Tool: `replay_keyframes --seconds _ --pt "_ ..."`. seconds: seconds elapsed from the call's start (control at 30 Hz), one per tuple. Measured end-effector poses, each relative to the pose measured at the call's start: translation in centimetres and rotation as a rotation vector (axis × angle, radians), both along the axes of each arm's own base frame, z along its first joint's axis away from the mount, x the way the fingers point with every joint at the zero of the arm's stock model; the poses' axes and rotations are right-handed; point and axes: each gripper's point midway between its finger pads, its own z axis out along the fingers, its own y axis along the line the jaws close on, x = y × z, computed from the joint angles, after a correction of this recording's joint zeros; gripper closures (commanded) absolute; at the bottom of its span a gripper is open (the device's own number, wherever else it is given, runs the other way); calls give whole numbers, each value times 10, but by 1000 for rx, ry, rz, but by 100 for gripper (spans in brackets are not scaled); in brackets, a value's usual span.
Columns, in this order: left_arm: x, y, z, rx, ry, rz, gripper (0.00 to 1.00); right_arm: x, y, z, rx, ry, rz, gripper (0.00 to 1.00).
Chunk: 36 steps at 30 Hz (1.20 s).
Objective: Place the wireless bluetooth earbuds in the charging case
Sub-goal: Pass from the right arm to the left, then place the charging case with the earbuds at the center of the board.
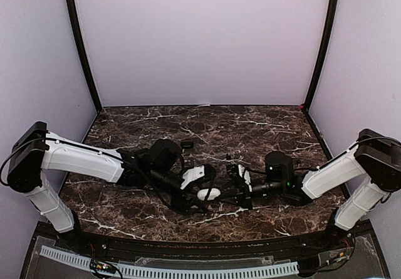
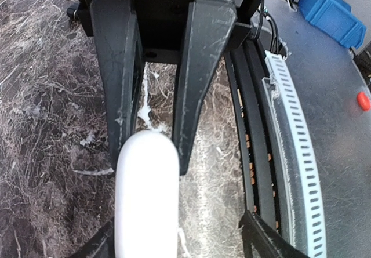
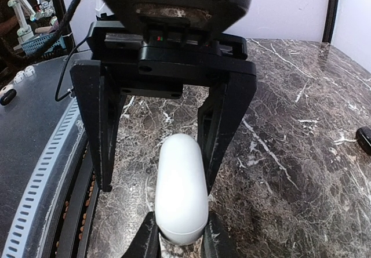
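Right wrist shows right pincer (image 3: 179, 237) clamping smooth white charging case (image 3: 181, 177).

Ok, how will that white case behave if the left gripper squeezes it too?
Probably slippery: the charging case is smooth, glossy and rounded, so it may squirt from a pinch. Likely rigid: no denting shows where the right gripper clamps its end. Set down, its pebble shape could rock or roll.

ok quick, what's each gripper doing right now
left gripper: closing on the white charging case
right gripper: closed on the case's other end
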Motion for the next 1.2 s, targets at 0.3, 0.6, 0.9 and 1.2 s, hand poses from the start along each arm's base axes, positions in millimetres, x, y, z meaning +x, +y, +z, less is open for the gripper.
replay_keyframes --seconds 0.3,0.6,0.9,1.2 --pt "6 0 -3 35 -39 10 67 -1 0 1 3 1 8 86" --pt "14 1 -5 50 -67 47 84 -2 0 1 4 -1 10 66" --pt "62 32 -7 70 41 305 82 12 -4 11 32 -53 -81 40" --pt "159 149 -30 44 318 850 79 31 -14 16 41 -91 -224 39"
